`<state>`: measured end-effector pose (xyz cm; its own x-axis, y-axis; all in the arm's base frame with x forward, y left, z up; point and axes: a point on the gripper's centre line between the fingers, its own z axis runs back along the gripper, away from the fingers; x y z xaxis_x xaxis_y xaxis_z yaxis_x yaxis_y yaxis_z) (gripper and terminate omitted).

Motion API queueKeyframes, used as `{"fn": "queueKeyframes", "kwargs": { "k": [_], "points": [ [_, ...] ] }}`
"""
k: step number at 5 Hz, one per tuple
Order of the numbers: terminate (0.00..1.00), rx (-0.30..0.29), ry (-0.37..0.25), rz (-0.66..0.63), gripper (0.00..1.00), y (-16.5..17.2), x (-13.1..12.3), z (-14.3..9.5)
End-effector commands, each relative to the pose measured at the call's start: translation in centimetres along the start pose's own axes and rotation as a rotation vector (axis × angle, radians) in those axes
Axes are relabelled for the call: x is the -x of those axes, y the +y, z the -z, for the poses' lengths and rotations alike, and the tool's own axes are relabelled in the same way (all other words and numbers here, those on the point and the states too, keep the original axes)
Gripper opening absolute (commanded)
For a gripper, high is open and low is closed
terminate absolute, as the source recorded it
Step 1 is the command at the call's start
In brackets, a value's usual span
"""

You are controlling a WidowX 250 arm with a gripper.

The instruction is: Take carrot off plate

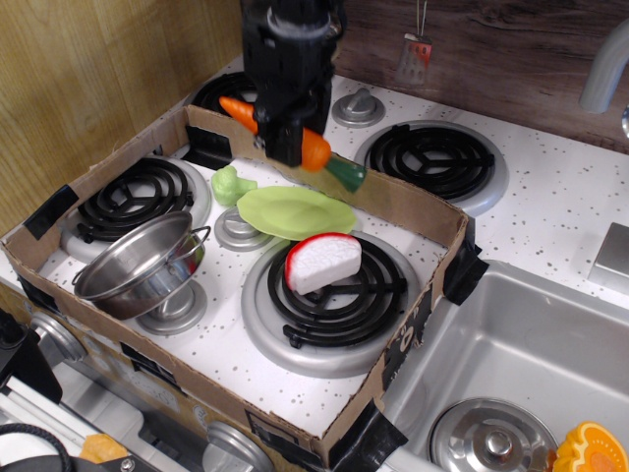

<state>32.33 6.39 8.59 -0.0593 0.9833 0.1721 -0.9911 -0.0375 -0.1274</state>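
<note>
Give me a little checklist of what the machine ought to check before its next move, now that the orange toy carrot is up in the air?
1. Grip on the glossy orange plastic carrot: ok, the black gripper is shut around its middle.
2. Carrot clear of the pale yellow-green plastic plate: ok, it hangs above it, apart.
3. Plate left flat: ok, it lies on the stove top.
4. Cardboard wall near the carrot's green stub: cannot tell how much room there is.
5. Free spot to set it down: ok, bare speckled stove top shows to the right of the steel pot.
</note>
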Motion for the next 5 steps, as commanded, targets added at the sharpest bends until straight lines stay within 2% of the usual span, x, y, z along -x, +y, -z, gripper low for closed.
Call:
{"fn": "queueKeyframes", "kwargs": {
  "k": [1, 2, 3, 4, 5],
  "points": [
    [0.00, 0.059, 0.076, -0.068, 0.00, 2.6, 0.0, -4.8],
    [0.00, 0.002, 0.151, -0.093, 0.00, 5.3, 1.6, -6.8],
    [0.00, -0.068, 0.193, -0.151, 0.00, 8.1, 3.2, -6.4],
    [0.00, -0.077, 0.232, -0.107, 0.00, 10.1, 4.2, -4.6],
    [0.00, -0.121, 0.292, -0.083, 0.00, 11.9, 5.3, -2.7]
  ]
}}
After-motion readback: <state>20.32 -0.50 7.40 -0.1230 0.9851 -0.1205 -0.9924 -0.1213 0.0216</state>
